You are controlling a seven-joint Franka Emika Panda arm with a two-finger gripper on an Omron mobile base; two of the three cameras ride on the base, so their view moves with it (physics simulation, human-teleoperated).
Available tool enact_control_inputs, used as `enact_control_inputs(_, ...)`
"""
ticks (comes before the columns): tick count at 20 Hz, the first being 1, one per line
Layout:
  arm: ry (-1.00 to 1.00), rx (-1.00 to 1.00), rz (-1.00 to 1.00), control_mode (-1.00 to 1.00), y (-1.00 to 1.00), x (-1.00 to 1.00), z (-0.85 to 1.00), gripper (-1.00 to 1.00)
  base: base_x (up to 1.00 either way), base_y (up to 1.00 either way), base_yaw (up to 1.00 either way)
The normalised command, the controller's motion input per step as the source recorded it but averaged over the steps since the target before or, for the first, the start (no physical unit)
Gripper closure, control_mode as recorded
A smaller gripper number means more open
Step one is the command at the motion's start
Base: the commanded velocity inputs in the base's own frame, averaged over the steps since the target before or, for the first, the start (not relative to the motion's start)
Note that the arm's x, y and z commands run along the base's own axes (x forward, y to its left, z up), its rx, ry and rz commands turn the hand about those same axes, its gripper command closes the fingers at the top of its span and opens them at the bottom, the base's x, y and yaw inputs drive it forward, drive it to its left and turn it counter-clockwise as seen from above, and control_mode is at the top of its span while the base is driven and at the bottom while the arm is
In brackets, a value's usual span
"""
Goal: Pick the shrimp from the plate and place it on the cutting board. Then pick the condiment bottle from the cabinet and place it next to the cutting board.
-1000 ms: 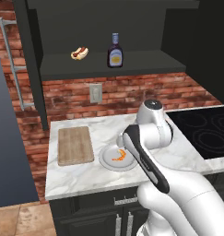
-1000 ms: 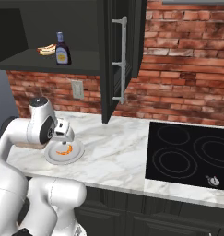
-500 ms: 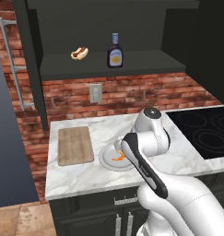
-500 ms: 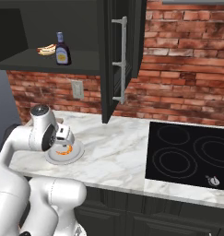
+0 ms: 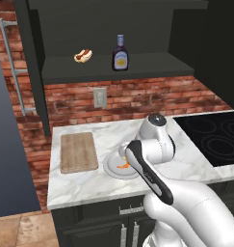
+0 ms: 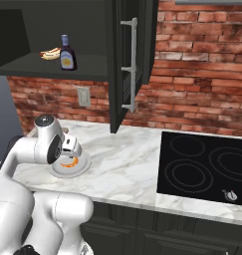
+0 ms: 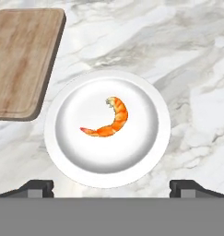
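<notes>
The bench [image 5: 89, 185] is white marble, with a black cooktop [image 6: 202, 169] at its right end and a red brick wall [image 6: 192, 89] behind. Above hangs the dark cabinet [image 5: 113, 67], its shelf carrying a hot dog [image 5: 83, 55] and, near it to the right, the upright brown bottle [image 5: 120, 53]. The wooden board [image 7: 22, 60] lies flat on the bench, just beside the plate [image 7: 62, 152] but apart from it. The orange shrimp [image 7: 109, 120] lies near the middle of the plate, curled in a crescent. The tool [image 7: 111, 188] hangs above the plate, its tips wide apart and touching nothing.
</notes>
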Motion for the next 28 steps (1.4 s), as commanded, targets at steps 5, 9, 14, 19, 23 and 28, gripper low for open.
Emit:
enact_control_inputs(5,0.06,0.0,-0.03,-1.0,0.04,0.11,-0.07,-1.0,0.0,0.0,0.0)
enact_control_inputs(9,0.11,0.0,-0.03,-1.0,0.08,0.1,-0.18,-1.0,0.0,0.0,0.0)
enact_control_inputs(14,0.08,0.0,-0.01,-1.0,0.06,0.14,-0.13,-1.0,0.0,0.0,0.0)
enact_control_inputs(19,0.04,0.0,0.0,-1.0,0.0,0.15,-0.08,-1.0,0.0,0.0,0.0)
enact_control_inputs(23,0.0,0.0,0.0,-1.0,0.0,0.12,-0.03,-1.0,0.0,0.0,0.0)
enact_control_inputs(28,0.0,0.0,0.0,-1.0,0.0,0.08,-0.13,-1.0,0.0,0.0,0.0)
